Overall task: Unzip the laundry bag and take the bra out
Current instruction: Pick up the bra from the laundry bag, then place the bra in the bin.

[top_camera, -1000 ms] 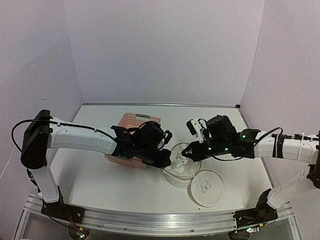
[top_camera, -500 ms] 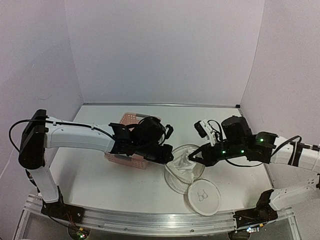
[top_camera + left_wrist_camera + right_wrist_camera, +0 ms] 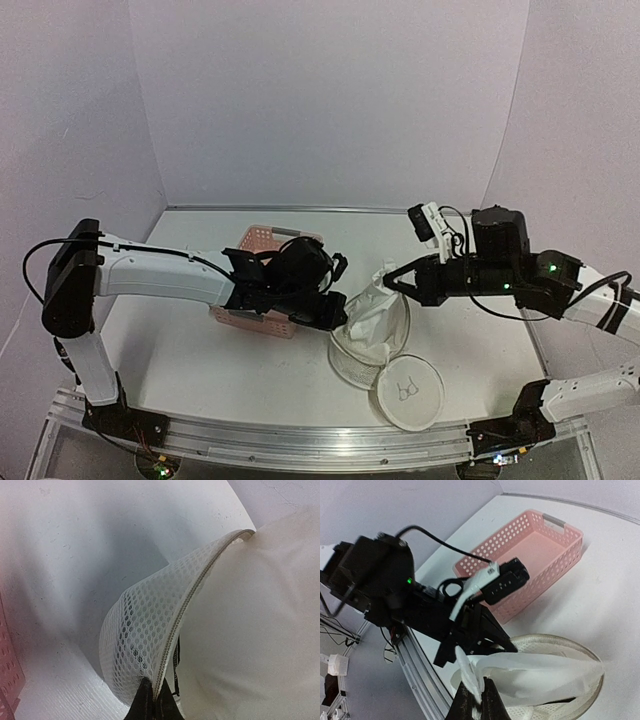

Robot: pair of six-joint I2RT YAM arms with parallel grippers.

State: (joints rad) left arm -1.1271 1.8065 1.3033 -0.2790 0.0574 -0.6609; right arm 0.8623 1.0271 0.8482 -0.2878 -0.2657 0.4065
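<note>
The white-shelled, black-jointed left arm [image 3: 160, 275], at the left of the overhead view, has smooth tubular links and a thin black cable [image 3: 38, 248] looping off its shoulder block. The matching right arm [image 3: 600, 305], at the right, shows small green lights on its black wrist housing, with a white camera module [image 3: 430, 220] above. Both arms end in matte black fingers [image 3: 145, 705].

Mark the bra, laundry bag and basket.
bra [image 3: 372, 308], top view, middle of the stretched white fabric.
laundry bag [image 3: 407, 388], top view, round end face with the drawing.
basket [image 3: 258, 238], top view, far left part, by the rim.
</note>
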